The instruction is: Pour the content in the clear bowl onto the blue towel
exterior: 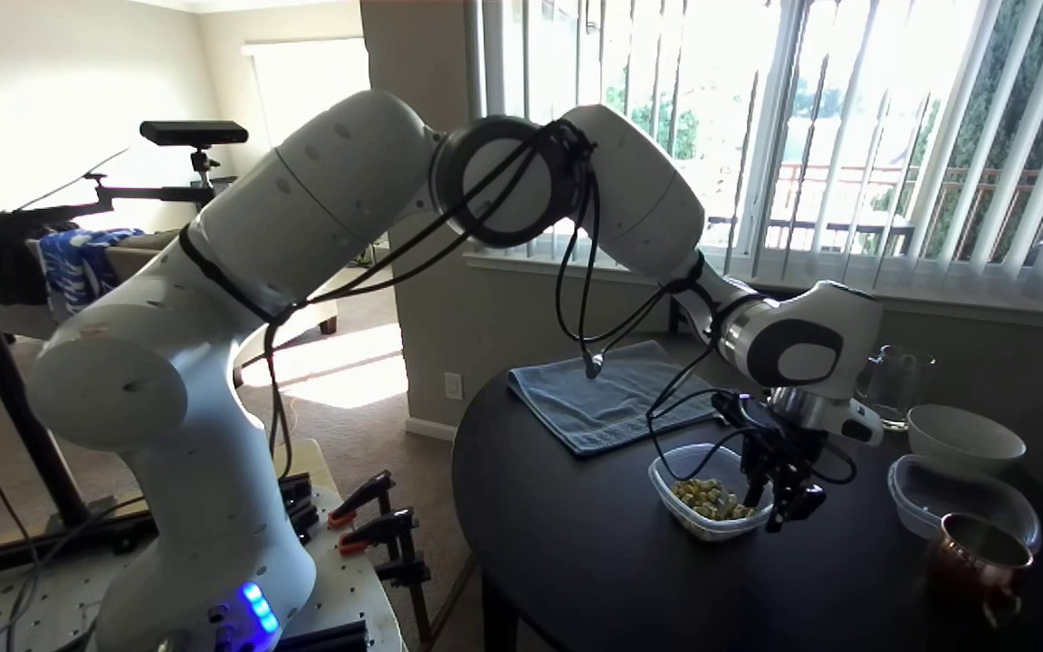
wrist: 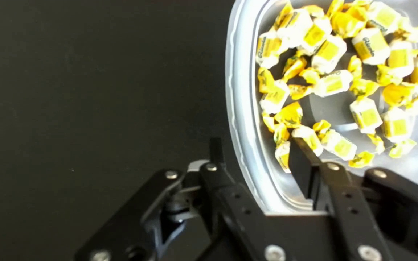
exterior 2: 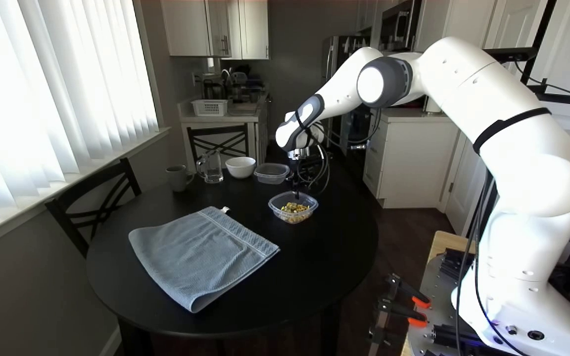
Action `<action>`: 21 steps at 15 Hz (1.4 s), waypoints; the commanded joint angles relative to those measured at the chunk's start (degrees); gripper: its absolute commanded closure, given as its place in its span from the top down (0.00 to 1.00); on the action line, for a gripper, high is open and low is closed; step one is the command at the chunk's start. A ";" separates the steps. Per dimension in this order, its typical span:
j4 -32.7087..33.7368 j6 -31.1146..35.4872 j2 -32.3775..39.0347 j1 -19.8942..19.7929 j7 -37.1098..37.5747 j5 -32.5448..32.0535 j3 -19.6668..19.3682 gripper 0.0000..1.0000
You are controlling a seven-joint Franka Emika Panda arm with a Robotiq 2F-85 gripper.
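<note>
The clear bowl [exterior: 712,531] stands upright on the dark table, and its whitish rim fills the right of the wrist view [wrist: 238,105]. It also shows in an exterior view [exterior 2: 273,205]. The content [wrist: 328,54] is a heap of yellow and white wrapped candies inside it, seen also in both exterior views [exterior: 710,500] [exterior 2: 294,208]. My gripper [wrist: 256,146] is open and points down around the bowl's rim. One finger is inside the bowl beside the candies, the other is outside. The blue towel [exterior 2: 201,252] [exterior: 612,398] lies flat on the table, apart from the bowl.
An empty clear container [exterior: 965,498], a white bowl [exterior: 965,436], a glass mug [exterior: 899,380] and a copper mug [exterior: 979,566] stand close beyond the gripper. A grey mug [exterior 2: 177,178] stands near the glass mug. Loose cables [exterior: 657,412] hang from the arm near the bowl.
</note>
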 commanded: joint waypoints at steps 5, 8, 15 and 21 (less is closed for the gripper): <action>2.47 -3.20 -0.07 -2.96 -4.43 2.57 2.36 0.05; 2.62 -3.98 -0.21 -3.57 -5.34 3.27 3.06 0.06; 0.09 -2.76 -3.81 -3.15 -5.64 4.45 3.63 0.05; -9.52 5.56 -15.84 2.41 -8.91 1.27 4.64 0.05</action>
